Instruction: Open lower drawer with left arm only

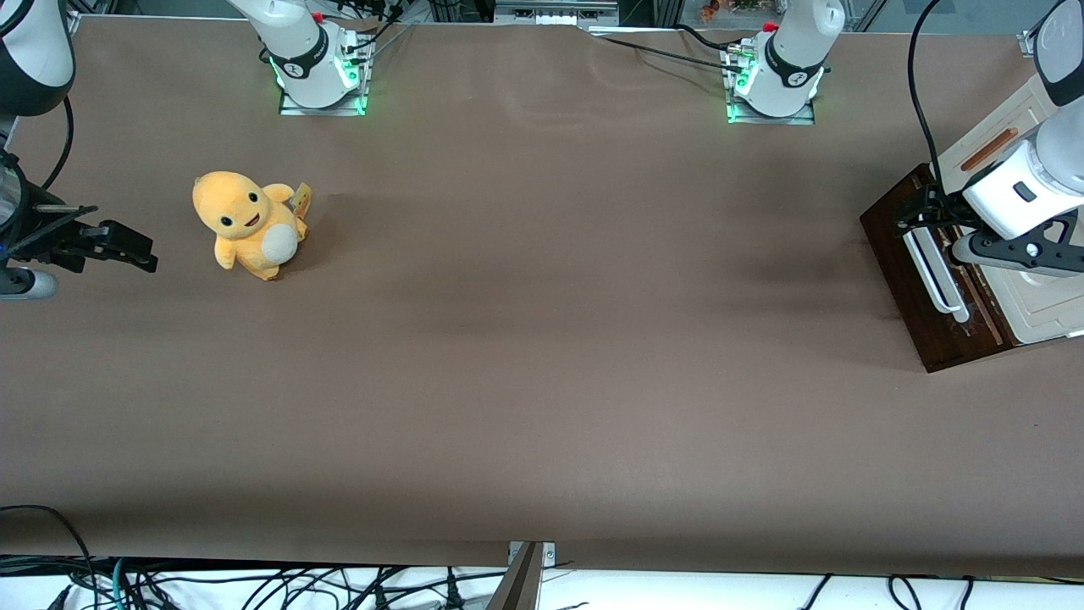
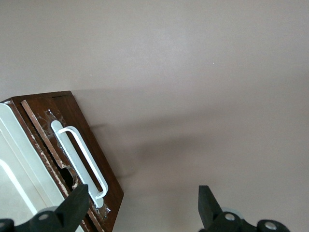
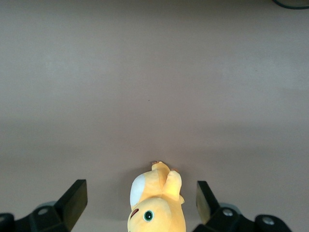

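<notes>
**Tool closing in on the drawer handle**

At the working arm's end of the bench [image 1: 542, 356], the front view is showing the left arm [image 1: 1029, 182] reaching over the cream cabinet top [image 1: 1050, 296], with its black tool [image 1: 919, 212] hanging at the end of the white bar handle [image 1: 931, 271] farther from the camera. The lower drawer [image 1: 910, 280] is sitting with its dark front facing the open bench, seemingly barely pulled out, if at all. The approach step looks to be in hand; next the tool is needing to settle around the bar, pinch it, then draw it out toward the parked arm's end.

From the left wrist view, the tool [image 2: 142, 208] is standing spread wide and empty. One fingertip [image 2: 77, 203] is lying just beside the handle's [image 2: 82, 162] end; the drawer front [image 2: 89, 145] is sitting off to that finger's side, not yet between the two.
</notes>
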Robot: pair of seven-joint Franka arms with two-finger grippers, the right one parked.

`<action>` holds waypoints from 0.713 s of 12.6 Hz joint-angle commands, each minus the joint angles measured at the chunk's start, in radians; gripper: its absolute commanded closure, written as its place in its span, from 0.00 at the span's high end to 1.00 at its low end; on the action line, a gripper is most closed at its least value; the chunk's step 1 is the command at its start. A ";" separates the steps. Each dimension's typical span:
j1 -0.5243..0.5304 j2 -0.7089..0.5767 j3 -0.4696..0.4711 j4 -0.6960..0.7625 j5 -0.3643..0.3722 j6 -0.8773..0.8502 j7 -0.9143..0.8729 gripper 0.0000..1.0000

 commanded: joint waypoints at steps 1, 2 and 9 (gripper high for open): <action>-0.005 -0.011 0.002 -0.008 -0.031 0.001 -0.009 1.00; -0.005 -0.011 0.002 -0.008 -0.031 0.001 -0.009 1.00; -0.003 -0.004 0.002 -0.016 -0.029 0.001 -0.015 1.00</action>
